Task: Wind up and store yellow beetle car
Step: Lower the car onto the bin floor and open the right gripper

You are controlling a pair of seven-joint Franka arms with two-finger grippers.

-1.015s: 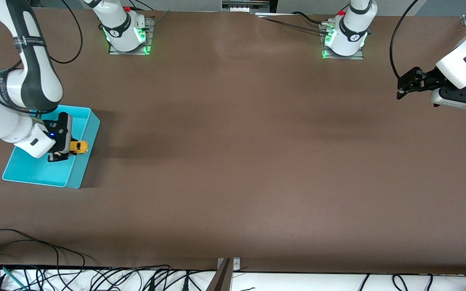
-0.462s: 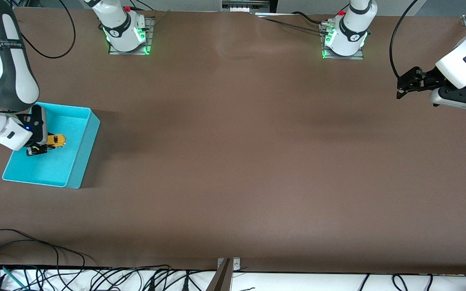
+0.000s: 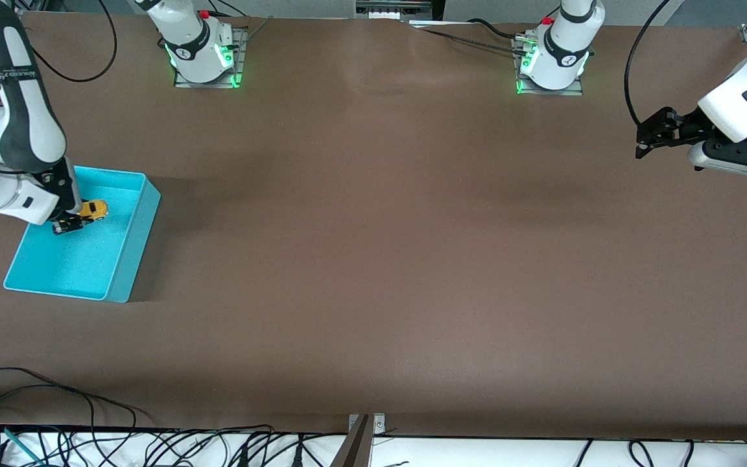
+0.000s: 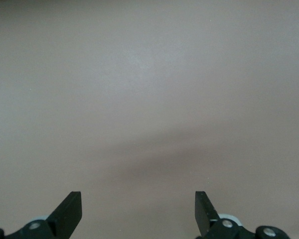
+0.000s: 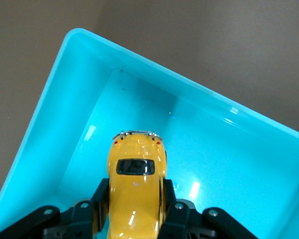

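Observation:
The yellow beetle car (image 3: pixel 94 210) (image 5: pixel 136 177) hangs low inside the turquoise bin (image 3: pixel 128 259) (image 5: pixel 50 124), close to the bin's end nearest the robot bases. My right gripper (image 3: pixel 74 219) (image 5: pixel 135 199) is shut on the car, one black finger pressed on each side of its body. In the right wrist view the car's rear window and tail point into a corner of the bin. My left gripper (image 3: pixel 642 143) (image 4: pixel 138 209) waits open with nothing between its fingers, over bare table at the left arm's end.
The bin sits at the right arm's end of the brown table (image 3: pixel 373 259). Both robot bases (image 3: pixel 203 55) (image 3: pixel 554 61) stand along the table's edge farthest from the front camera. Cables (image 3: pixel 56 441) lie along the nearest edge.
My right gripper has carried the car from the bin's wall toward the table's middle into the bin and lower, toward the end nearest the robot bases. The left arm has not moved.

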